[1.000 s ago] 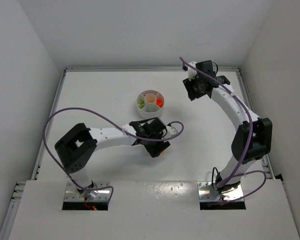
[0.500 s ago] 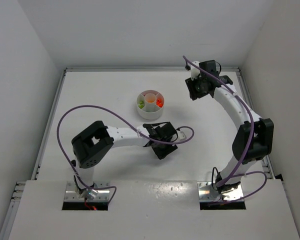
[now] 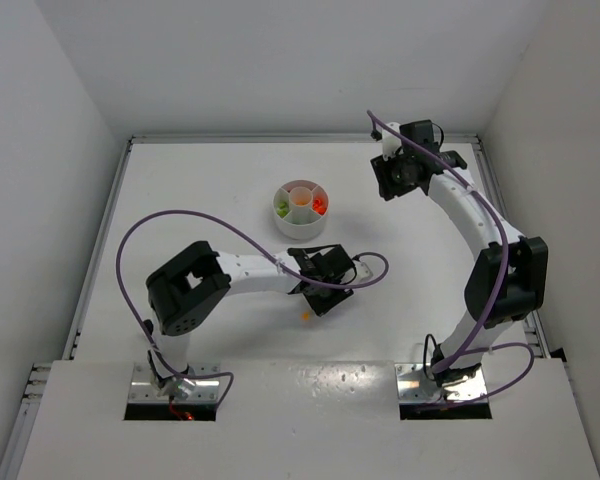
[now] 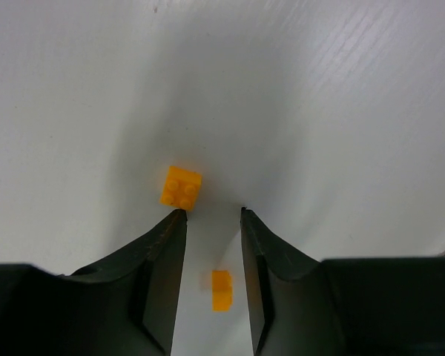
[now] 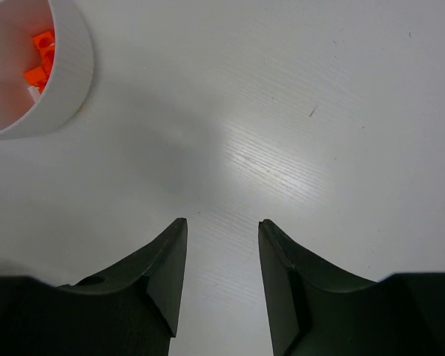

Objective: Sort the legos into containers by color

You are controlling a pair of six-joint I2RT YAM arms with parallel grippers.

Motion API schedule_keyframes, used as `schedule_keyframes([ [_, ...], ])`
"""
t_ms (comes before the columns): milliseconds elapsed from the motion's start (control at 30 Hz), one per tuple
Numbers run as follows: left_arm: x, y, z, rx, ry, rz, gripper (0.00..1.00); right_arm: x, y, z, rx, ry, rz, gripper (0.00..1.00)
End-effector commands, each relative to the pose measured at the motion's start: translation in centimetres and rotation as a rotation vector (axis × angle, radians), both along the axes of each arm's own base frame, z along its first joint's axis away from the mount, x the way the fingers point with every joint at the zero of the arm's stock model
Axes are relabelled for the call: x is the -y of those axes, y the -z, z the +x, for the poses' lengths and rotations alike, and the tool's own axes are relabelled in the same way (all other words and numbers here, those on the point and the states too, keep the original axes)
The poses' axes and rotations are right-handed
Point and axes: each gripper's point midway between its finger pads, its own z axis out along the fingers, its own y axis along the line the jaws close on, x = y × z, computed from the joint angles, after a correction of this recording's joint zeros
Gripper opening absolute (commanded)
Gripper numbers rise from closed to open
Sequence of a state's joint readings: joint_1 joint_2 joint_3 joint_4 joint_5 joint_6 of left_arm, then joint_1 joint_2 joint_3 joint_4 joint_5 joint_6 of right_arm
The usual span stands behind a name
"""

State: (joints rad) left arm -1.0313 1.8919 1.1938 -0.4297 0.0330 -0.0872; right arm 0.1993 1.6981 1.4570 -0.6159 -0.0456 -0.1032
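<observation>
Two orange legos lie on the white table under my left gripper (image 4: 211, 212). A square four-stud one (image 4: 181, 187) sits just past the tip of the left finger (image 4: 163, 252). A smaller one (image 4: 221, 290) lies in the gap between the fingers, touching neither. This gripper is open, holding nothing. From above it (image 3: 318, 303) hovers in front of the round white dish (image 3: 289, 226), with one orange lego (image 3: 306, 316) showing beside it. The dish's containers hold green (image 3: 282, 208), orange (image 3: 300, 198) and red legos (image 3: 320, 206). My right gripper (image 5: 222, 222) is open and empty, right of the dish (image 5: 73, 81).
Purple cables (image 3: 180, 215) loop over both arms. The raised table border (image 3: 300, 138) and white walls close in the back and sides. The right arm's elbow (image 3: 505, 280) stands near the right edge.
The left arm's elbow swung right and its gripper settled low in front of the dish; an orange lego now shows beside it. The right gripper shifted slightly right, then held still.
</observation>
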Motion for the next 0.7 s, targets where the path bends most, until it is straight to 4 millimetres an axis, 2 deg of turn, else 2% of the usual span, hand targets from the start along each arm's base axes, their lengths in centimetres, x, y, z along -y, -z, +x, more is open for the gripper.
schedule_keyframes([
  [0,-1.1,1.2,-0.3,-0.031,-0.011,0.054,0.41,-0.3,-0.9,0.0,0.016,-0.001,0.027,0.44],
  [67,-1.9,0.9,0.0,-0.018,-0.003,0.069,0.42,-0.3,-1.1,0.0,0.018,-0.008,0.022,0.44],
  [133,-3.8,1.4,-0.6,-0.039,-0.001,0.113,0.47,-0.2,-0.9,-0.2,0.006,-0.007,0.019,0.44],
  [167,-4.6,1.3,0.1,-0.036,-0.014,0.114,0.48,-0.2,-0.9,-0.2,0.006,-0.007,0.019,0.44],
  [200,-5.4,1.3,-0.5,-0.045,-0.014,0.127,0.48,-0.2,-0.9,-0.2,0.006,-0.007,0.019,0.44],
  [267,-6.6,1.4,0.2,-0.037,-0.017,0.148,0.51,-0.3,-0.6,-0.5,-0.004,-0.013,0.025,0.44],
  [467,-7.7,1.2,-0.9,-0.061,-0.013,0.162,0.53,-0.6,-0.6,-0.5,-0.007,-0.025,0.038,0.44],
  [533,-8.2,1.5,-1.8,-0.092,-0.003,0.161,0.53,-0.7,-0.6,-0.3,-0.007,-0.025,0.038,0.44],
  [667,-8.1,1.0,-3.0,-0.092,0.034,0.137,0.53,-0.7,-0.6,-0.3,-0.007,-0.025,0.038,0.44],
])
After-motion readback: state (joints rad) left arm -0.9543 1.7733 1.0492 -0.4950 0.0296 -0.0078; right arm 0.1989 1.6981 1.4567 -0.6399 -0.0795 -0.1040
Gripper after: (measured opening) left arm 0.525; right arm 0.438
